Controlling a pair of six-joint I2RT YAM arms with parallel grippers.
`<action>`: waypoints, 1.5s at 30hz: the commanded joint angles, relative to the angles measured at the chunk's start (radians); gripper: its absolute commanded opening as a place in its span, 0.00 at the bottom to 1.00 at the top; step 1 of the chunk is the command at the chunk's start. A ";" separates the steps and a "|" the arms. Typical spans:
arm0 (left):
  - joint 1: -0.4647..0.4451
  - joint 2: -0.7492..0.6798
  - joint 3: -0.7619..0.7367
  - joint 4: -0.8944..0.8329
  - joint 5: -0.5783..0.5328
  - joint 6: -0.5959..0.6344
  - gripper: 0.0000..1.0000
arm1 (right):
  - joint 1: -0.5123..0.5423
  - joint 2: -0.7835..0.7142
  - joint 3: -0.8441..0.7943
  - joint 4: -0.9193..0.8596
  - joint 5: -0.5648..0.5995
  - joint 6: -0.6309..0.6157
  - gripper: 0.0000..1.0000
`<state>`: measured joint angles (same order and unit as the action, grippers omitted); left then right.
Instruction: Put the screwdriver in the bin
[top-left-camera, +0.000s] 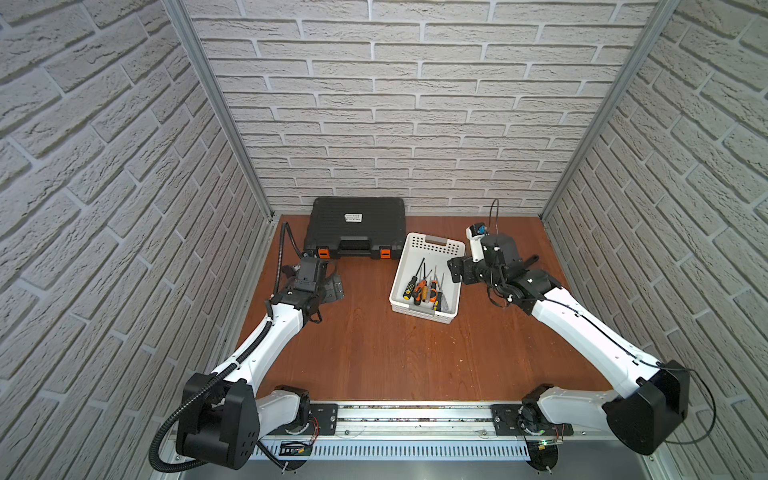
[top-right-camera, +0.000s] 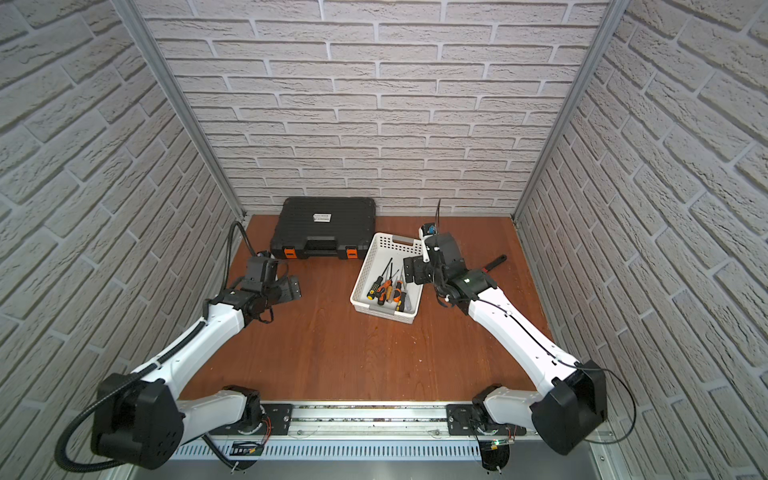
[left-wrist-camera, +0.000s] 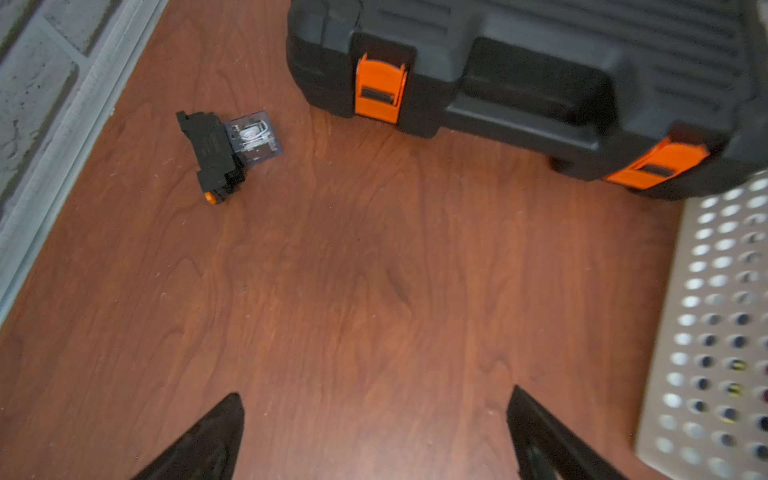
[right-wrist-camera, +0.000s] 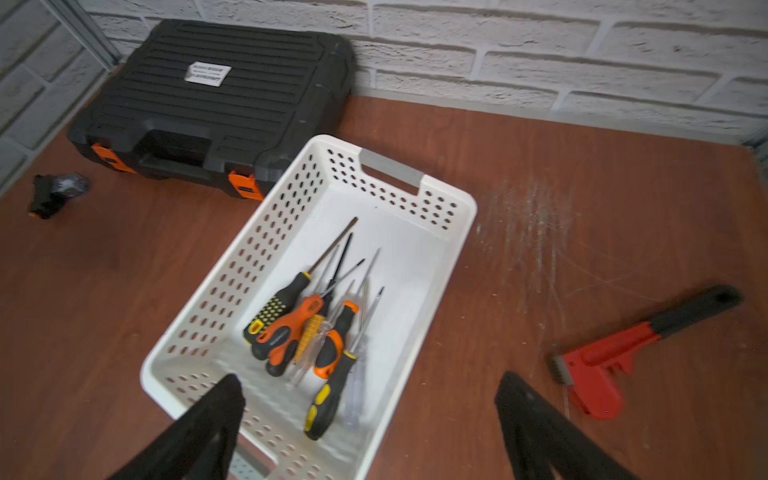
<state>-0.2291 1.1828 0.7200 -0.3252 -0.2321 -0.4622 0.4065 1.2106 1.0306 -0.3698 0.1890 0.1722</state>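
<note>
Your left arm (top-left-camera: 274, 332) and right arm (top-left-camera: 582, 328) are white with black joints; left gripper (left-wrist-camera: 376, 392) and right gripper (right-wrist-camera: 369, 375) are black; a ribbed hose (top-left-camera: 174, 413) lines the left.

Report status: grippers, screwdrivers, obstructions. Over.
Left gripper, right gripper: jaws open, empty. Screwdrivers in bin. Wrench lies apart from bin; nothing in the way.
</note>
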 joint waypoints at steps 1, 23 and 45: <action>0.013 -0.034 -0.114 0.278 -0.087 0.161 0.98 | -0.044 -0.089 -0.189 0.337 0.073 -0.179 1.00; 0.247 0.250 -0.290 1.041 0.031 0.385 0.98 | -0.329 0.142 -0.700 1.150 -0.018 -0.146 1.00; 0.283 0.391 -0.344 1.264 0.076 0.348 0.98 | -0.350 0.248 -0.679 1.199 -0.065 -0.142 1.00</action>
<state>0.0460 1.5742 0.3820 0.8627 -0.1661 -0.1085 0.0616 1.4811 0.3279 0.8188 0.1398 0.0296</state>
